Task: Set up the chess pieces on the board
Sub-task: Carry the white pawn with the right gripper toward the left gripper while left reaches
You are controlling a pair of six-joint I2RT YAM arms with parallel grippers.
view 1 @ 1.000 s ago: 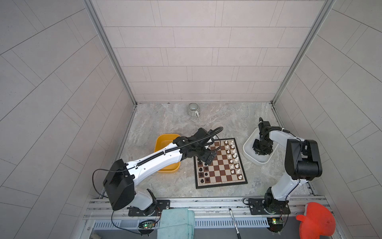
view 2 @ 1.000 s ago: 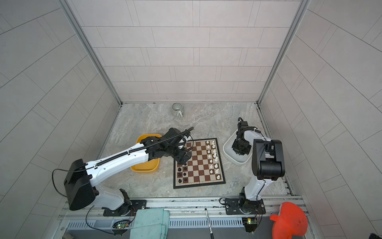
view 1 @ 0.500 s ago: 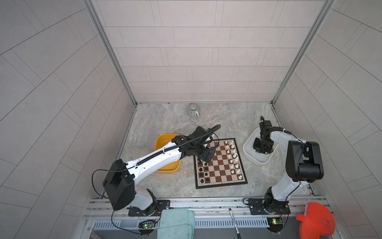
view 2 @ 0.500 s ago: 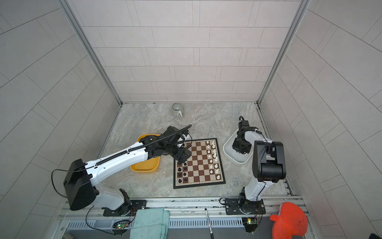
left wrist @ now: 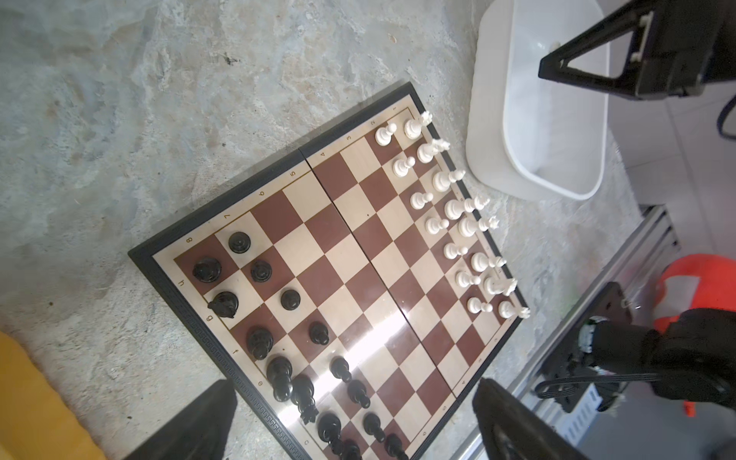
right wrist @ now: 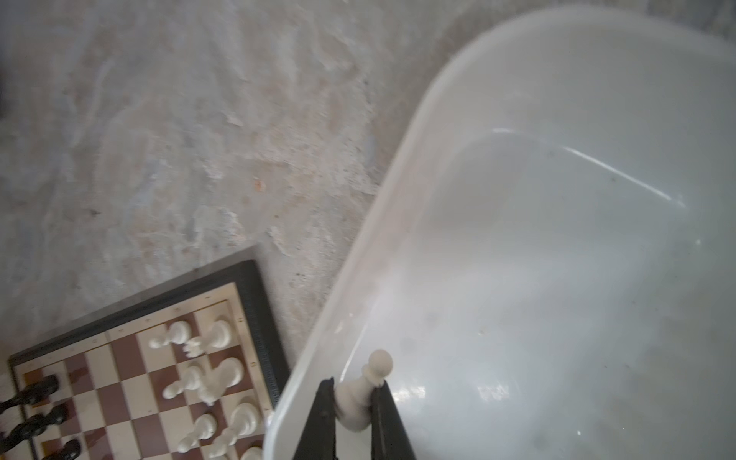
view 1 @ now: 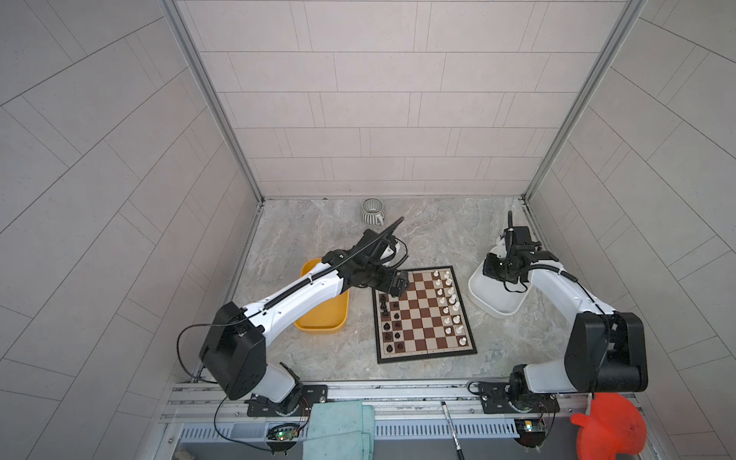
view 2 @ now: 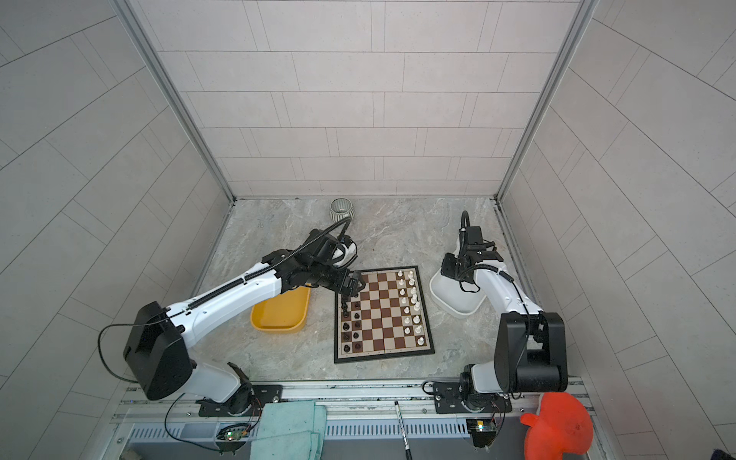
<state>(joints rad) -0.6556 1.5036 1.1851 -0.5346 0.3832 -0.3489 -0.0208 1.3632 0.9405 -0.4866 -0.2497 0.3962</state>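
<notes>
Evidently a pick is in hand: the right gripper (right wrist: 352, 392) is clamped on a white pawn (right wrist: 378, 364) lifted above the white tray (right wrist: 358, 255), close to its rim. The left gripper (left wrist: 352, 384), jaws wide apart and empty, hangs over the black pieces (left wrist: 259, 342) at the far-left corner of the board (view 1: 424, 314). Next, I judge, the pawn must cross to what looks like the one vacant pawn square among the white pieces (left wrist: 462, 205), by the front edge. Neighbours crowd that square; the bare tabletop (view 1: 484, 338) between tray and board leaves room.
</notes>
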